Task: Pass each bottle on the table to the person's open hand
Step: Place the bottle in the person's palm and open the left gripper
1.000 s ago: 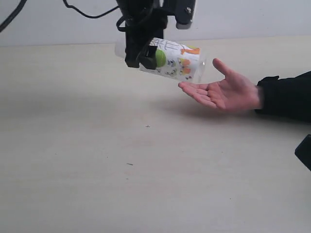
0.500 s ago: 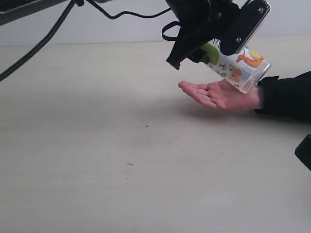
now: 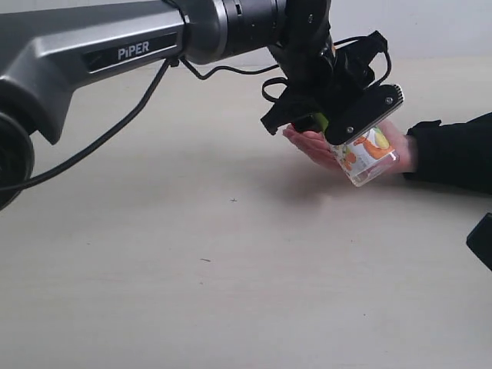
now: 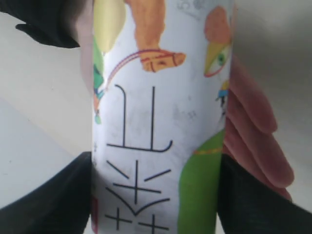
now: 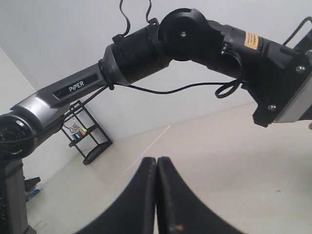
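Observation:
A clear bottle with a white fruit-print label (image 3: 364, 156) is clamped in my left gripper (image 3: 338, 127), tilted base-down onto the person's open hand (image 3: 319, 146) at the right of the table (image 3: 192, 254). Seen from the left wrist, the bottle (image 4: 158, 117) fills the space between the black fingers (image 4: 48, 195), with the person's fingers (image 4: 253, 131) right behind it. My right gripper (image 5: 157, 163) is shut and empty, pointing away over the table; only a dark corner (image 3: 481, 240) of it shows at the exterior view's right edge. No other bottle is in view.
The person's black sleeve (image 3: 453, 150) lies along the table's right side. My left arm (image 3: 115, 54) stretches across the upper left of the exterior view, with a cable hanging below it. A black shelf rack (image 5: 83, 134) stands far off.
My left arm has carried the bottle rightward and down, from beside the fingertips to resting over the palm. The hand has stayed put.

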### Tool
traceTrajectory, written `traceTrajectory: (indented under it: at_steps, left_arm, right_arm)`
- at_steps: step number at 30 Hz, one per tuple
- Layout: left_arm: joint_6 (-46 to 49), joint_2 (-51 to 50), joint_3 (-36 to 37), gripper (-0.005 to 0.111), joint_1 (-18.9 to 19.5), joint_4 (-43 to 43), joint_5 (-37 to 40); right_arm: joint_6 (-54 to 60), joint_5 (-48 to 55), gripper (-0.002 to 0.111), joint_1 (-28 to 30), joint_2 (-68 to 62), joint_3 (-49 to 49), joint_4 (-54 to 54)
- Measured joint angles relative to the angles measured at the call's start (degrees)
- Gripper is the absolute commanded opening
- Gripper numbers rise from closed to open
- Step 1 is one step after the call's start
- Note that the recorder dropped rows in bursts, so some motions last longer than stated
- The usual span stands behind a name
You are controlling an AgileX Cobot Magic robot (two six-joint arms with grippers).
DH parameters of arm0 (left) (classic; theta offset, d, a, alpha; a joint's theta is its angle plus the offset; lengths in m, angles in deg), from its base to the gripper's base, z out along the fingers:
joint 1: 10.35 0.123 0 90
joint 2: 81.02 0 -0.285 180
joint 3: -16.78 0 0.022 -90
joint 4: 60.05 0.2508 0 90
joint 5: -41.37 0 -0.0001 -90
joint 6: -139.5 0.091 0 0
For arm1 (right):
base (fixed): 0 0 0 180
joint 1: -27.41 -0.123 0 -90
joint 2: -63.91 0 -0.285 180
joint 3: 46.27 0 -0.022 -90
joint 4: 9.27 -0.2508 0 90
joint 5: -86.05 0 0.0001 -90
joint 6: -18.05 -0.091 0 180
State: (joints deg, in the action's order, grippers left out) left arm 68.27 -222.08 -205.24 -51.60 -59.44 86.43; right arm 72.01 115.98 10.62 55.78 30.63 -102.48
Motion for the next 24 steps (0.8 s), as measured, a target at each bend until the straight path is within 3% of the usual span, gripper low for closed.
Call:
traceTrajectory:
  at_steps: [24]
  left_arm:
    - [3.25,-1.59,0.00,0.000,0.00,-4.99,-2.21]
  right_arm:
    - [0.00,0.00,0.000,0.00,0.00,0.00,0.00]
